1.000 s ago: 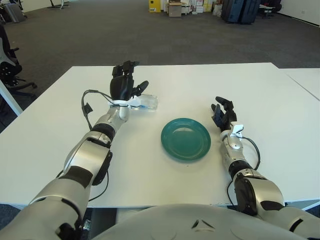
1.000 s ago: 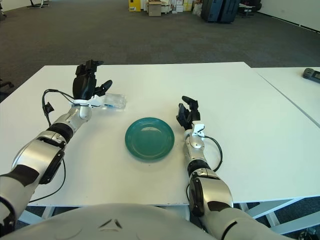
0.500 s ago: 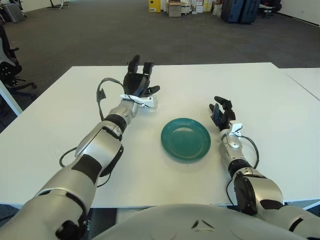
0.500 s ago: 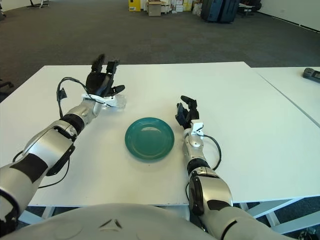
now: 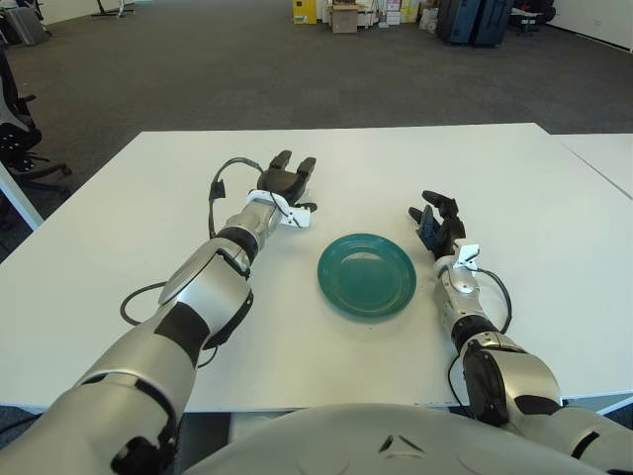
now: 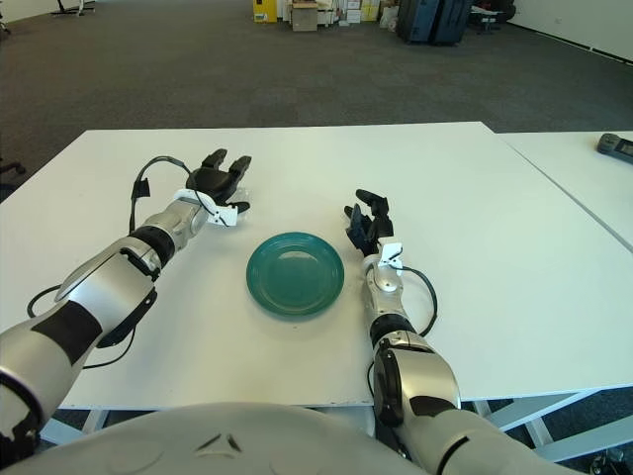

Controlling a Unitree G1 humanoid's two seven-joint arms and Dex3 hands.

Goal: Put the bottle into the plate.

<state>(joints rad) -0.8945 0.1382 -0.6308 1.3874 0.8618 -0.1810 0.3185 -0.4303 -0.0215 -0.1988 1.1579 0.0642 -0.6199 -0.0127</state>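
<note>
The left hand [image 5: 284, 184], fingers spread, lay over the hidden bottle on the white counter [image 5: 554, 237]; closing on it came next, the round teal plate [image 5: 367, 274] empty.

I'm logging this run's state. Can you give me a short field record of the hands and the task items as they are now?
left hand: low over the table, behind and left of the plate
right hand: on the table right of the plate, open, holding nothing
plate: teal, empty, on the white table
bottle: not visible; possibly hidden under the left hand
</note>
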